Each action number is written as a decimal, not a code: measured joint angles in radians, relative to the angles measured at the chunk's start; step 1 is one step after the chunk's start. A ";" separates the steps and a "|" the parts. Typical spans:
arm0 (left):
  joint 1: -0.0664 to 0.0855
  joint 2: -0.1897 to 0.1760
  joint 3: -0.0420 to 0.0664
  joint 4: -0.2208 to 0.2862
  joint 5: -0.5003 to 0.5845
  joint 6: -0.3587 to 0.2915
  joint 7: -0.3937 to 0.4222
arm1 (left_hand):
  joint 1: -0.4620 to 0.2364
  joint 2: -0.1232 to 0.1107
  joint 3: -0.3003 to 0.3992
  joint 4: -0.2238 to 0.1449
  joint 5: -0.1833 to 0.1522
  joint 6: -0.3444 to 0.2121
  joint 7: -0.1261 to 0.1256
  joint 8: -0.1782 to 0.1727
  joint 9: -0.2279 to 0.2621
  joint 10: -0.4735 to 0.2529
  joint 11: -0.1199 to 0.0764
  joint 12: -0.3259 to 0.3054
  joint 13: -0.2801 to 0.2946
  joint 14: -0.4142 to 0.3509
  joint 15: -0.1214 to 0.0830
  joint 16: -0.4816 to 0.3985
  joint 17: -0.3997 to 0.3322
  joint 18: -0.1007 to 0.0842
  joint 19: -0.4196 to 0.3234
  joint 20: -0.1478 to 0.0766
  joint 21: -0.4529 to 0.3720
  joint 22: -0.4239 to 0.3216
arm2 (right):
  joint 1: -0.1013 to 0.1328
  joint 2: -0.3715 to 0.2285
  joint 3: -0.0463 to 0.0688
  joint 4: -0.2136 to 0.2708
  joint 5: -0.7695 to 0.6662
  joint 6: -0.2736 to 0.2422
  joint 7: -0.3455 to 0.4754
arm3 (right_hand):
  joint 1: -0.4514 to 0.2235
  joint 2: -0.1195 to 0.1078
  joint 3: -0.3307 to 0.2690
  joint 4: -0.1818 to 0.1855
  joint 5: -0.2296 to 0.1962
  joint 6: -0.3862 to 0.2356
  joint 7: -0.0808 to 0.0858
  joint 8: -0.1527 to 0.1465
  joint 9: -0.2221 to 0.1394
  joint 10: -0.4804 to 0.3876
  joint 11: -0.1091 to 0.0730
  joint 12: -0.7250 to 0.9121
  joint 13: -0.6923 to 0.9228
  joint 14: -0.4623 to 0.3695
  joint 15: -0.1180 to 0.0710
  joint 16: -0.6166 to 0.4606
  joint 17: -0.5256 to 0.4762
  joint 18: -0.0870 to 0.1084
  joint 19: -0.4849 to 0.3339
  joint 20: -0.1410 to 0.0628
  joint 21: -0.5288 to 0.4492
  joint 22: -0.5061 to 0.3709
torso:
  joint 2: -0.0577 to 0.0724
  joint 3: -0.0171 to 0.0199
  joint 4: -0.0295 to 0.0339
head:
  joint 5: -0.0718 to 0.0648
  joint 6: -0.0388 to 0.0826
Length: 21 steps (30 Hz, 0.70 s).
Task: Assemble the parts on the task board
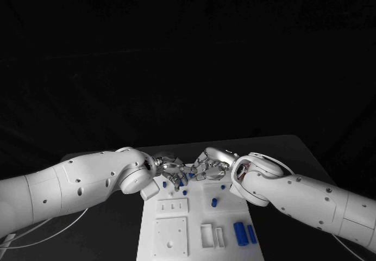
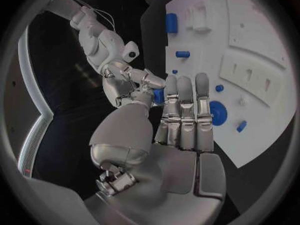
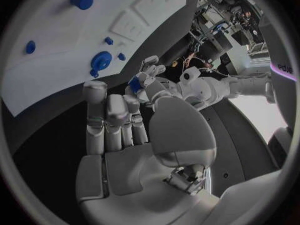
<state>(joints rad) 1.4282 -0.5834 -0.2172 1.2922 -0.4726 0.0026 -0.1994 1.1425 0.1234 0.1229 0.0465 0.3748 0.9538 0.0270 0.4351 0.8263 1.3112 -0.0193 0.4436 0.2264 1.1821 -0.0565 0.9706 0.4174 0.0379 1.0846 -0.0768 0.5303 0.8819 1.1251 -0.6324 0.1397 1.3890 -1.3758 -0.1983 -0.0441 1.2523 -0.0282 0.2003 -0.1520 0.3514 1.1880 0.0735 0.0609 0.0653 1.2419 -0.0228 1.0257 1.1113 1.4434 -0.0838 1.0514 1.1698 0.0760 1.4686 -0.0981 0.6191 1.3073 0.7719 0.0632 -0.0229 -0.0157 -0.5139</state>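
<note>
Left hand point(image 1: 166, 166): over the far end of the task board, fingertips meeting those of the other hand; from the right wrist its fingertips pinch a small blue part point(image 3: 134, 84).
Right hand point(image 1: 210, 166): opposite the left hand, fingers extended side by side; from the left wrist its fingertips touch the same blue part point(image 2: 159, 96); whether it grips the part, I cannot tell.
Task board point(image 1: 196, 239): white plate running from beneath both hands toward the robot.
Held part: between the two sets of fingertips, above the board's far end.
Round blue part point(image 2: 218, 113): on the board just beyond the left hand's fingertips.
Small blue pegs point(image 1: 214, 202): on the board, nearer the robot than both hands, close to the right wrist.
Two blue cylinders point(image 1: 244, 234): lying side by side on the board's near end, well apart from both hands, on the right arm's side.
Table point(image 1: 298, 157): black, under the board.
</note>
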 measured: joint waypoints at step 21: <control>-0.001 -0.002 -0.001 -0.001 -0.010 0.006 0.006 | 0.018 0.030 0.014 -0.028 -0.024 -0.003 0.003 0.025 0.001 0.004 -0.004 0.020 0.018 0.000 0.000 0.024 0.019 0.000 0.004 -0.004 -0.010 0.074 | -0.002 0.001 0.001 -0.002 0.000 0.005 -0.001 | 0.000 0.000 -0.003 0.003 0.001 -0.012 0.002 -0.001 -0.001 -0.002 0.002 0.000 -0.005 0.000 0.000 -0.006 -0.004 0.000 0.000 0.000 -0.006 0.000 | 0.000 0.0001 -0.0005 | -0.001 -0.001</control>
<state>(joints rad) 1.4276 -0.5853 -0.2177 1.2917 -0.4823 0.0086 -0.1931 1.1601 0.1534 0.1366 0.0186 0.3512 0.9506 0.0304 0.4602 0.8268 1.3152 -0.0232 0.4633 0.2443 1.1822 -0.0566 0.9944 0.4368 0.0379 1.0883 -0.0805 0.5204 0.9563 1.1228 -0.6318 0.1404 1.3871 -1.3754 -0.1936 -0.0449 1.2521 -0.0284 0.1973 -0.1493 0.3526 1.1758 0.0754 0.0599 0.0643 1.2401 -0.0210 1.0256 1.1064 1.4434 -0.0838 1.0453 1.1656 0.0761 1.4686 -0.0981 0.6129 1.3073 0.7722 0.0633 -0.0234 -0.0172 -0.5149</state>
